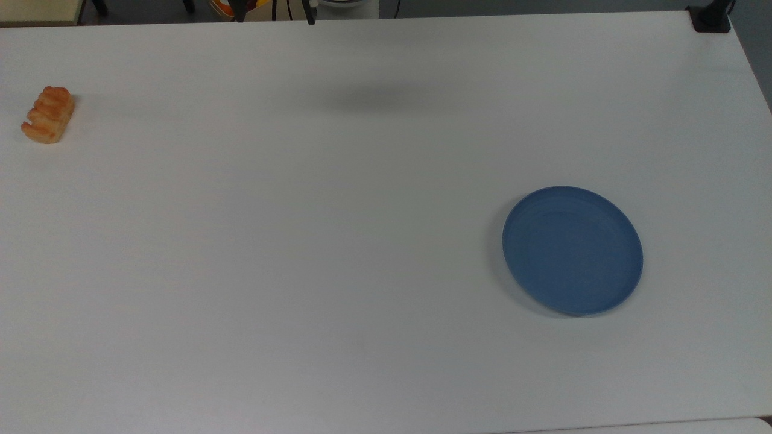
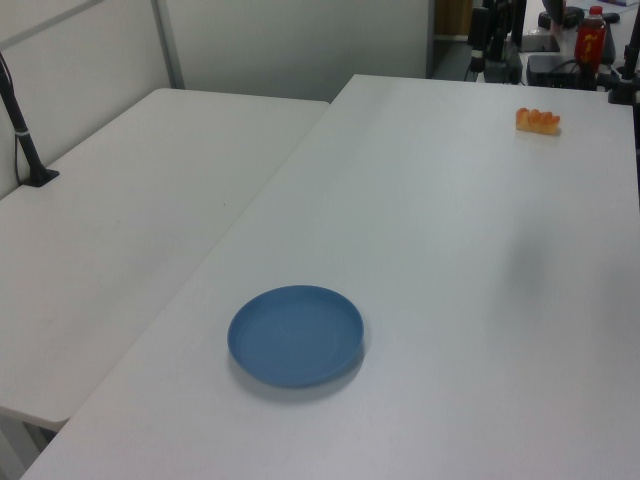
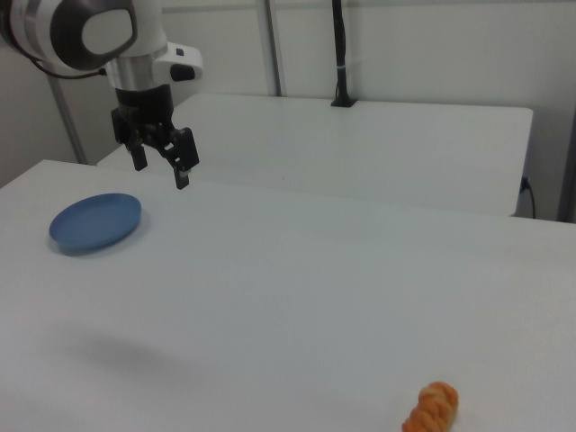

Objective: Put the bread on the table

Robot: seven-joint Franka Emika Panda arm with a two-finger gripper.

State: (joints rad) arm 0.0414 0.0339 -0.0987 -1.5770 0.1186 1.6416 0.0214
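Resting ridged glossy bread (image 1: 48,114) on smooth matte table (image 1: 338,229), gripper (image 3: 160,165) fingers spread.

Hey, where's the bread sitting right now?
The bread lies on the white table near the top view's left edge, far from the blue plate on the top view's right, with the open gripper raised well away from it.

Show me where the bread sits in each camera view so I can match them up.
Top view: the bread lies on the table by the top view's left edge.
Left view: upper right, near the far edge.
Right view: bottom edge, right of centre.
Shared landmark: the blue plate, far from it.
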